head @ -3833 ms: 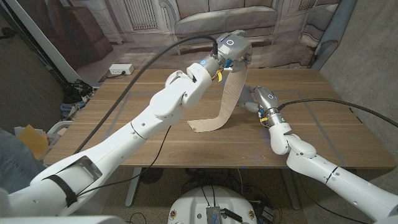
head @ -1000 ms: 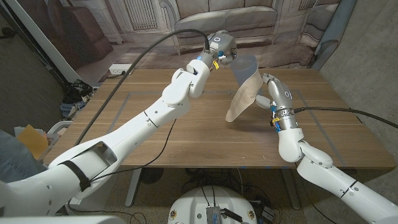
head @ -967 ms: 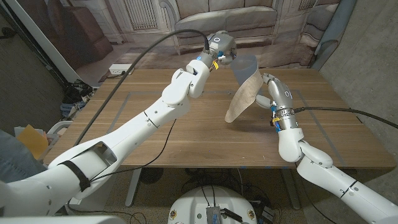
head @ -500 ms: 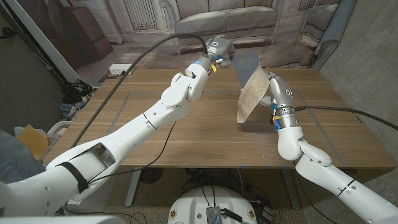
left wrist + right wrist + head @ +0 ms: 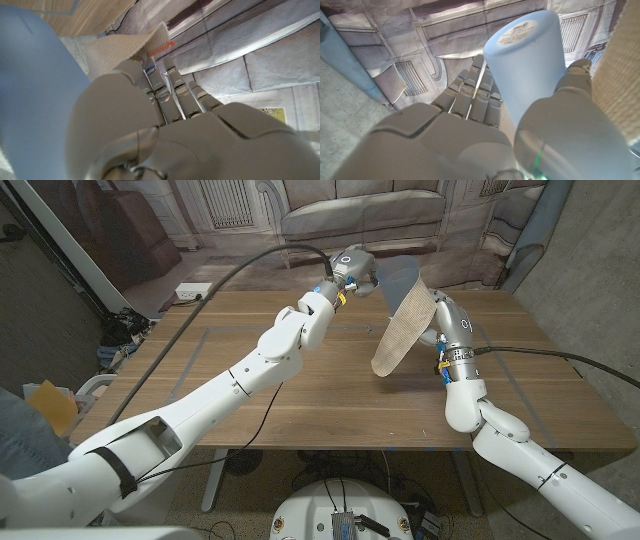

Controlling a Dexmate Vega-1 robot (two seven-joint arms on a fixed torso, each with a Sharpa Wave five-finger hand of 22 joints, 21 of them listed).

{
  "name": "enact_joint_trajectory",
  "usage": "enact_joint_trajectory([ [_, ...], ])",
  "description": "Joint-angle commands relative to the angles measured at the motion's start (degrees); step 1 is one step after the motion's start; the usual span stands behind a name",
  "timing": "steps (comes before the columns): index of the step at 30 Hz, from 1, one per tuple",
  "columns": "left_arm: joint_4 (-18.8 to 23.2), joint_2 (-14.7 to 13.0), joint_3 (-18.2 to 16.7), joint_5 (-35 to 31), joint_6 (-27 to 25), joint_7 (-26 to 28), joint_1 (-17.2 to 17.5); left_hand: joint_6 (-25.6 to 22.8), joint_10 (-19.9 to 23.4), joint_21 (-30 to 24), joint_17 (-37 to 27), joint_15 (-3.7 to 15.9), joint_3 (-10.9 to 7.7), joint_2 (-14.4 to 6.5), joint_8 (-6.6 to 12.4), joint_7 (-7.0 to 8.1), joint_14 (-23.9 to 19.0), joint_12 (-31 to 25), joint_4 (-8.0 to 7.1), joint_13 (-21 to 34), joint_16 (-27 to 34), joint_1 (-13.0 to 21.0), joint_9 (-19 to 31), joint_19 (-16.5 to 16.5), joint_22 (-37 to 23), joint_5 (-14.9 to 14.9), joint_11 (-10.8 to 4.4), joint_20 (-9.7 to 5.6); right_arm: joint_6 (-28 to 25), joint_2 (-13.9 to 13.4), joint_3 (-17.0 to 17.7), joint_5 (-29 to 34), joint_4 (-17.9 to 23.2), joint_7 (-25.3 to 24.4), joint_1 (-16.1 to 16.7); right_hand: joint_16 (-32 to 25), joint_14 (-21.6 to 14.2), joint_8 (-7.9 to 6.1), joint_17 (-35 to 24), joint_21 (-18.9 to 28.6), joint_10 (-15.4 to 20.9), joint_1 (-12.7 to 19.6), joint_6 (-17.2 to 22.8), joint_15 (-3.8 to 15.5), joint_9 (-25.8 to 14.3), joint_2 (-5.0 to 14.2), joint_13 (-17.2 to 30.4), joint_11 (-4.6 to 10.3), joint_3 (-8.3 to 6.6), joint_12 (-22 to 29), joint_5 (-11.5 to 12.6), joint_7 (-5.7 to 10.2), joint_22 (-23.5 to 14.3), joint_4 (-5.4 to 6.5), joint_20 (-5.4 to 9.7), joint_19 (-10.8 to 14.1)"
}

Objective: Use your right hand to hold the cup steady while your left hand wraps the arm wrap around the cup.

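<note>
A light blue cup (image 5: 399,278) is held up above the far middle of the table, gripped by my right hand (image 5: 446,322). In the right wrist view the cup (image 5: 530,65) shows bottom-up between the fingers of my right hand (image 5: 470,130). A beige arm wrap (image 5: 400,330) hangs from the cup, its free end just above the wood. My left hand (image 5: 352,266) pinches the wrap's upper end beside the cup. In the left wrist view the wrap (image 5: 125,45) lies over my left hand (image 5: 155,120), against the cup (image 5: 30,90). The wrap (image 5: 626,60) also runs along the right wrist view's edge.
The wooden table (image 5: 250,380) carries faint taped outlines. On its far left corner lies a white power strip (image 5: 193,290). A printed backdrop hangs behind. A yellow envelope (image 5: 50,405) sits off the near left.
The wrap's lower end has come off the table and swung right, hanging straighter. My right hand has lifted the cup higher, and my left hand has shifted slightly.
</note>
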State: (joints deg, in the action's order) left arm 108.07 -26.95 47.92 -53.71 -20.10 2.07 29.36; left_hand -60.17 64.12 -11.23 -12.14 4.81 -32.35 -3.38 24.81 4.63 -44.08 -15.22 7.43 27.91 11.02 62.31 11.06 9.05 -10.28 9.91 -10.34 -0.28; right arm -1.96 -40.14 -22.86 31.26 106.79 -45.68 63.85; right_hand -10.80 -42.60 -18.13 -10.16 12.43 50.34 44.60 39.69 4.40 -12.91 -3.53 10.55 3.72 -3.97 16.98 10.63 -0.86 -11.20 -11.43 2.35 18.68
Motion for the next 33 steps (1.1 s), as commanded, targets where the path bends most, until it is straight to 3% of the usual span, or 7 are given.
enact_joint_trajectory([
  [1, 1.15, -0.86, 0.29, 1.34, 1.17, 0.52, 1.41, 0.35, 1.77, 0.03, -0.18, 4.22, -0.53, -0.31, 0.09, -0.08, 0.21, 0.26, 0.0, 1.2, 0.17, -0.03, 0.3, -0.37, -0.09, 0.24, -1.49, 0.23, -1.72, 0.5, -0.28, 0.79, -1.01, -0.79, -1.4, 0.03, -0.62, -0.45, -0.13, -0.13, 8.68, 12.25, 14.22, 7.08, -0.13, 12.45, 0.19, 8.16, -5.21, 0.38, 0.37, 13.79, 0.04, 4.57, 0.53, 0.08],
  [33, 3.82, -2.43, 0.62, 2.09, 5.55, -1.16, 3.43, 0.85, 1.42, -0.21, -0.62, 3.54, -0.67, -0.37, -0.04, -0.09, 1.34, 0.51, 0.18, 1.32, 0.63, 0.01, 0.34, -0.63, -0.14, 0.23, -1.43, 0.97, -5.82, 0.96, -2.3, 0.59, -3.57, -0.81, -4.71, 0.07, -1.01, -0.35, -0.12, -0.13, 9.48, 12.33, 14.8, 7.21, -0.09, 12.34, 0.18, 8.09, -5.52, 0.14, 0.33, 13.78, 0.07, 4.6, 0.49, -0.04],
])
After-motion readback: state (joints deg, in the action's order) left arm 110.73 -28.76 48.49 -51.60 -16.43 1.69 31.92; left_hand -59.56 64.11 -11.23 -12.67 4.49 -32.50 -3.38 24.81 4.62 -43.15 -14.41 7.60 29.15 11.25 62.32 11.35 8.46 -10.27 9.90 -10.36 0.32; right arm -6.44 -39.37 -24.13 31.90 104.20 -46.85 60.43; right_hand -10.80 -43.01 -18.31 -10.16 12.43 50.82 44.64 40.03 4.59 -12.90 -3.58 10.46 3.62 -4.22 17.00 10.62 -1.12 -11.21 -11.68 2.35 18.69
